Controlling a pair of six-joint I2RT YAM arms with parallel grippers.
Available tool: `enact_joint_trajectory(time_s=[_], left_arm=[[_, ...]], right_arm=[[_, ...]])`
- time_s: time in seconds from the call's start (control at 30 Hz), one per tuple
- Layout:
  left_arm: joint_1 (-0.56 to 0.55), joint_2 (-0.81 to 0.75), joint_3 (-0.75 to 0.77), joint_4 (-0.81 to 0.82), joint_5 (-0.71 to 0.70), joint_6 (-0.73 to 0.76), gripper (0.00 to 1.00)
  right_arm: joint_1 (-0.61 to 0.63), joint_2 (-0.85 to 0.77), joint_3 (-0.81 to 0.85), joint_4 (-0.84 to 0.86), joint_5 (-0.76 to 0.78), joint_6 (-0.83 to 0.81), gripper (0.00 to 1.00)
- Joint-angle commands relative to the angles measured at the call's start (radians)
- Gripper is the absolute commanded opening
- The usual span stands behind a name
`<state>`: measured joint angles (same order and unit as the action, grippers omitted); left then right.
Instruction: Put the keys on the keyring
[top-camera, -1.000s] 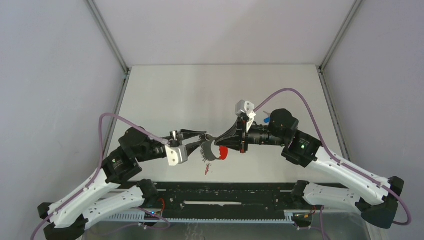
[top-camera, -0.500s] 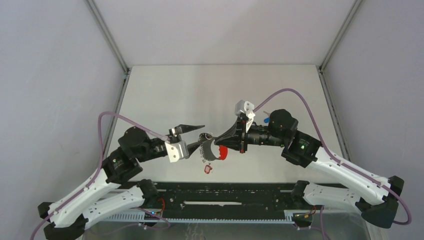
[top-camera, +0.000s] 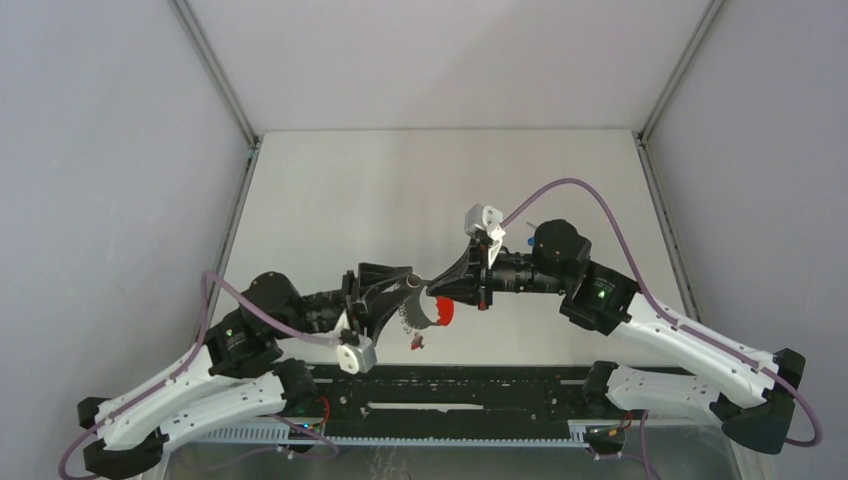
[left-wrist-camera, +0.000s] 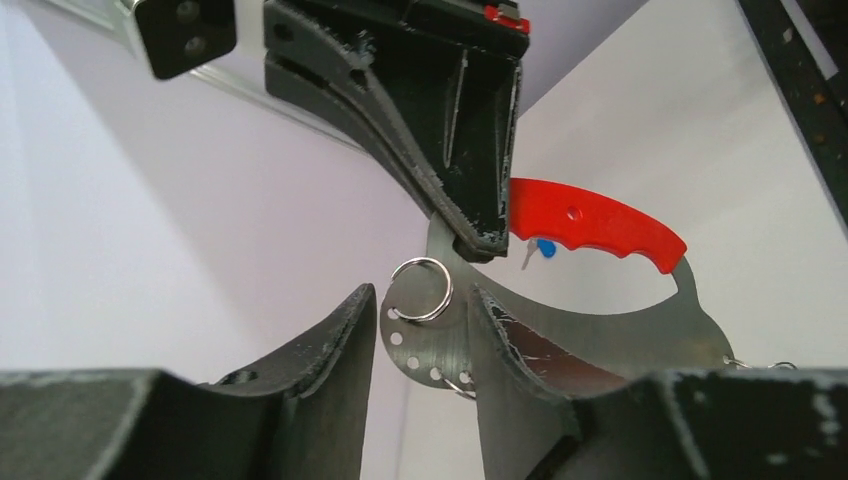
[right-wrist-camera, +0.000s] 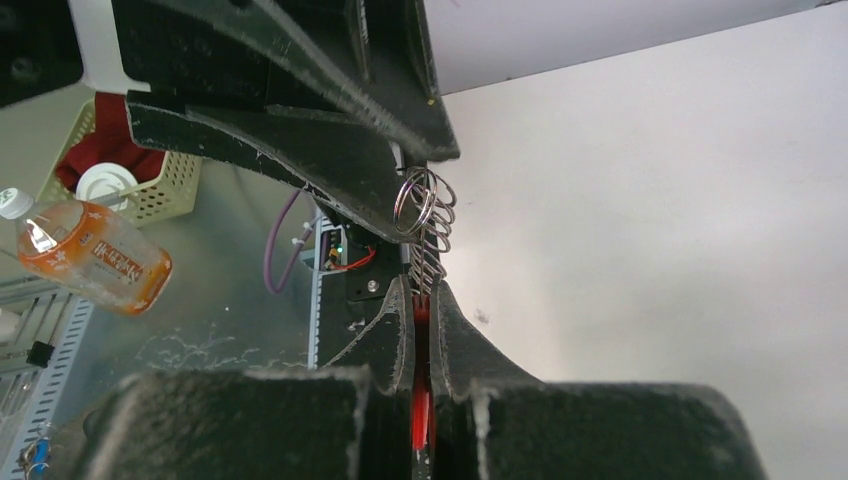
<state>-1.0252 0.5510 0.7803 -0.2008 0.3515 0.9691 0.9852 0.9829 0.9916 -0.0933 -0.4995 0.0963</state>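
Observation:
The keyring is a grey curved plate (left-wrist-camera: 560, 330) with a red band (left-wrist-camera: 590, 222) and silver rings (right-wrist-camera: 425, 210). My right gripper (right-wrist-camera: 422, 290) is shut on the red band and holds it above the table. My left gripper (left-wrist-camera: 422, 320) is open, its jaws on either side of the plate's holed end, where one ring (left-wrist-camera: 421, 290) sits. In the top view, the left gripper (top-camera: 395, 285) meets the right gripper (top-camera: 447, 285) at mid-table. A red-tagged key (top-camera: 417, 343) shows just below the keyring (top-camera: 440, 312); whether it hangs or lies I cannot tell. The blue-tagged key (top-camera: 528, 240) lies behind the right arm.
A black rail (top-camera: 450, 385) runs along the near table edge between the arm bases. Off the table, an orange drink bottle (right-wrist-camera: 95, 260) and a pale basket (right-wrist-camera: 150, 190) show in the right wrist view. Grey walls enclose the table (top-camera: 400, 190) on three sides.
The left gripper opened, rolled so its camera hangs underneath, and stayed at the keyring's end. The right gripper kept its grip, shifting slightly left. The red-tagged key stays below the keyring.

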Motion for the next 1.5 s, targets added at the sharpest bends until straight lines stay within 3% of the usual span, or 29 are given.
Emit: enact_joint_trajectory(time_s=[0.0,0.63,0.87,1.17,1.27,1.47], left_arm=[[-0.026,0.003,-0.019,-0.01,-0.022,0.174,0.41],[-0.036,0.005,-0.008,-0.058,-0.047,0.287,0.19],[-0.038,0.007,-0.002,-0.09,-0.051,0.298,0.17],[-0.038,0.019,0.026,-0.121,-0.066,0.268,0.08],[-0.038,0.033,0.039,-0.121,-0.075,0.257,0.01],[-0.038,0.061,0.075,-0.092,-0.103,0.134,0.0]], right_arm=[[0.018,-0.003,0.035,0.046,-0.042,0.016,0.0],[0.02,0.0,0.035,0.038,-0.048,0.029,0.0],[0.02,-0.005,0.034,0.028,-0.045,0.029,0.0],[0.021,-0.004,0.034,0.019,-0.041,0.018,0.0],[0.025,-0.005,0.035,0.015,-0.035,0.012,0.0],[0.044,-0.008,0.035,0.002,-0.003,-0.007,0.0]])
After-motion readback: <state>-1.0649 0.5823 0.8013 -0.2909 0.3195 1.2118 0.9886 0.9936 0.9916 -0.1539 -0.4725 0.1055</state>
